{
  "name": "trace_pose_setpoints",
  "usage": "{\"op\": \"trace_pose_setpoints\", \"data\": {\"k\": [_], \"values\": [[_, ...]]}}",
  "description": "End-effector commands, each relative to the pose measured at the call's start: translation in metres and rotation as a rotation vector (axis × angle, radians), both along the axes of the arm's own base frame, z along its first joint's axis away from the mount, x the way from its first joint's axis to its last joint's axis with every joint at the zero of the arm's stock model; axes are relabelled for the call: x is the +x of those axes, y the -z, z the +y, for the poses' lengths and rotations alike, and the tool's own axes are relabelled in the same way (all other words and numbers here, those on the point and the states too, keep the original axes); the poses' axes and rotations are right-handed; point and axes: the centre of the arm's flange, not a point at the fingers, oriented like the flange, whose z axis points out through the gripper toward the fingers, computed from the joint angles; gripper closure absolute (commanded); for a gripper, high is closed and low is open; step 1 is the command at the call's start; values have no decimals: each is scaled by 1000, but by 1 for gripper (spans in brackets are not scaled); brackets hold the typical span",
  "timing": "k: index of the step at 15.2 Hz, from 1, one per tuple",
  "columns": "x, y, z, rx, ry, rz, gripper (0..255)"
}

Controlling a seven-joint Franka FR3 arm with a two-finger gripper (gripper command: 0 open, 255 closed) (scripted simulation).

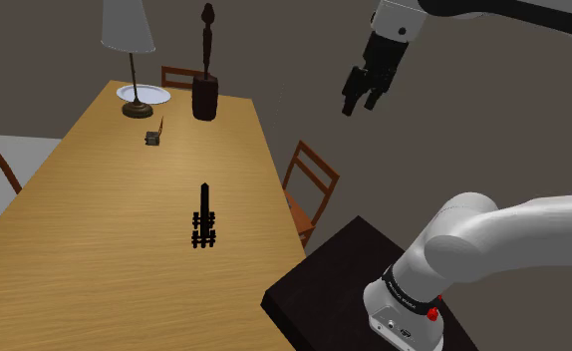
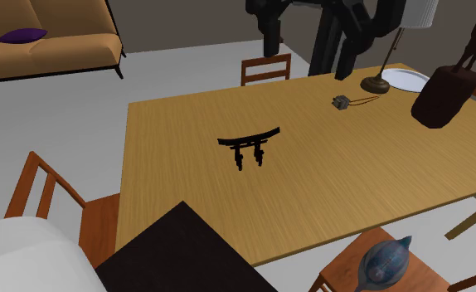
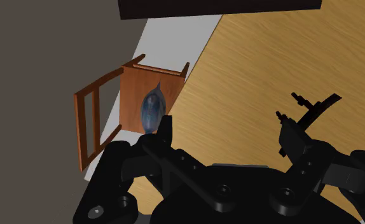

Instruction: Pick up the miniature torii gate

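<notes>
Gripper [image 1: 362, 105], jaws apart, hangs high, well apart from the torii gate [image 1: 203, 225]. The gate, seemingly upright, may topple if clipped on approach.

The counter [image 1: 95, 199] is pale wood with a fine straight grain, matt. The chair [image 1: 309, 175] is redder wood, smooth. The gate [image 1: 204, 224] is flat matt black (its material does not show), as are the fingers [image 3: 166, 130] and the stand [image 1: 324, 279]. The arm [image 1: 513, 234] is smooth white with a soft sheen. The blue ornament [image 3: 151, 111] looks glossy
</notes>
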Motion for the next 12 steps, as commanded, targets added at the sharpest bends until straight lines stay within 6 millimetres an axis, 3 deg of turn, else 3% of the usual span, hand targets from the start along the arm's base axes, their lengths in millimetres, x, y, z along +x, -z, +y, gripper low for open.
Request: {"op": "trace_pose_setpoints", "data": {"k": [1, 12], "values": [[0, 0, 0, 0, 0, 0, 0], [57, 102, 101, -61, 135, 31, 0]]}}
